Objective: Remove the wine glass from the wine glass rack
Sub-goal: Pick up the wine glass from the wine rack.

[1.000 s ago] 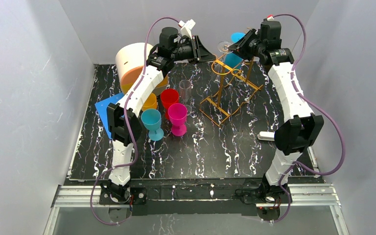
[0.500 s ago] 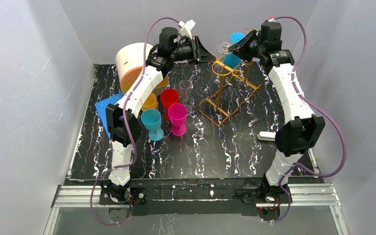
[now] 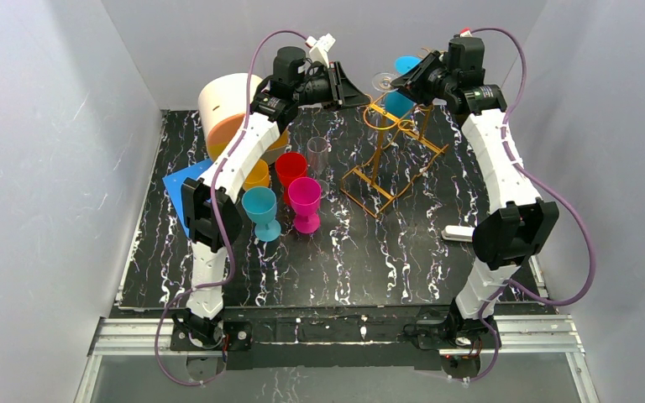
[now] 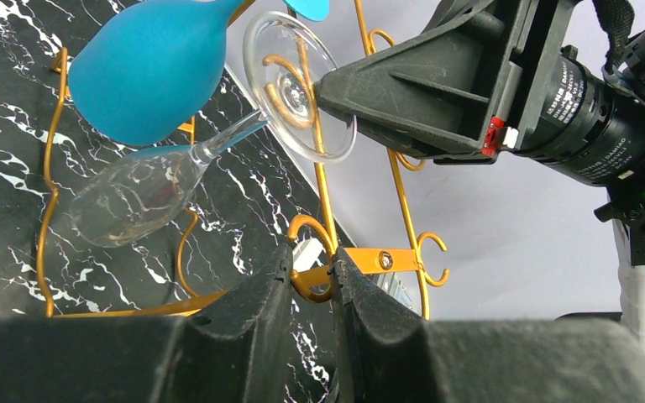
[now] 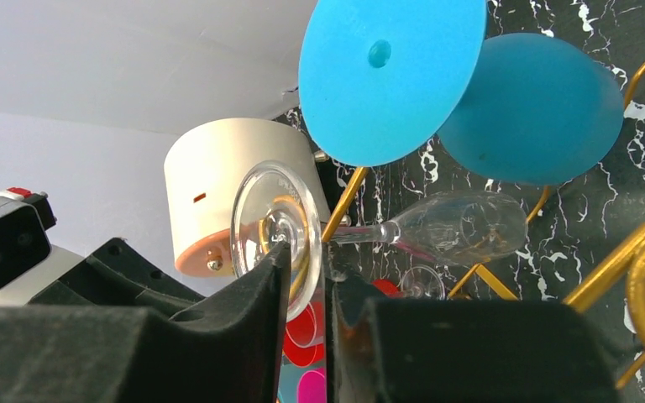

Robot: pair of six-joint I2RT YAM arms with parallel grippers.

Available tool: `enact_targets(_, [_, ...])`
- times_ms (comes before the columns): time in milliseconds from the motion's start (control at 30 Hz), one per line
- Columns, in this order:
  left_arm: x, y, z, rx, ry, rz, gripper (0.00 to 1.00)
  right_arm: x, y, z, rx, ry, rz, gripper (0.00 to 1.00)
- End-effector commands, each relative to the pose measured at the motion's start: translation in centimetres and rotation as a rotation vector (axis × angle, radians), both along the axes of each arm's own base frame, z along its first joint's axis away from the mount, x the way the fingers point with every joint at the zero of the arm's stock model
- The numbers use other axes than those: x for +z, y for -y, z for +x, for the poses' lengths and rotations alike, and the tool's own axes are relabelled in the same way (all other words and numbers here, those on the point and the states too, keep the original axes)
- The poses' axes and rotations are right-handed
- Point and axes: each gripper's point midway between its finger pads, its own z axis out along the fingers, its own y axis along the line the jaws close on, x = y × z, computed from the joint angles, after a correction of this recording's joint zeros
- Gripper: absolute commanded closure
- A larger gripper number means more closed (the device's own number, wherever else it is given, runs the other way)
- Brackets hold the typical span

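Note:
The golden wire wine glass rack (image 3: 374, 168) stands at the back of the table. A clear wine glass (image 3: 381, 81) hangs from its top rail, bowl downward. My left gripper (image 3: 354, 91) is shut on a curled scroll end of the rack (image 4: 386, 259), seen between its fingertips (image 4: 312, 267). My right gripper (image 3: 399, 81) has its fingers on either face of the wine glass's round foot (image 5: 275, 227), close on both sides (image 5: 306, 264). Past the foot, the clear bowl (image 5: 462, 227) lies to the right. A blue glass (image 5: 537, 109) hangs beside it.
A cream cylinder (image 3: 227, 105) stands at the back left. In front of it are red (image 3: 291, 168), pink (image 3: 305, 201), teal (image 3: 260, 210) and orange goblets, plus a clear tumbler (image 3: 318, 153). A blue sheet (image 3: 181, 189) lies left; a small white object (image 3: 456, 233) lies right.
The right wrist has shifted slightly up and back at the wine glass's foot, and its fingers have eased a little wider. The left arm, rack and glasses have not moved.

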Motion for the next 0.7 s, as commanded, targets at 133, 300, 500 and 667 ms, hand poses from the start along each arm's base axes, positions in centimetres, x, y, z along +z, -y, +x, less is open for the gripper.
enact_targets(133, [2.4, 0.0, -2.4, -0.039, 0.054, -0.004, 1.00, 6.0, -0.7, -1.8, 0.040, 0.139, 0.031, 0.81])
enact_targets(300, [2.2, 0.0, -2.3, -0.039, 0.050, -0.002, 1.00, 6.1, -0.7, -1.7, 0.036, 0.143, 0.033, 0.92])
enact_targets(500, [2.5, 0.0, -2.5, -0.042, 0.052, -0.005, 1.00, 5.6, -1.2, -1.4, 0.038, 0.128, 0.110, 0.99])
enact_targets(667, [2.5, -0.2, -2.7, -0.040, 0.053, -0.001, 1.00, 7.2, -1.1, -1.1, 0.010, 0.182, 0.224, 0.99])
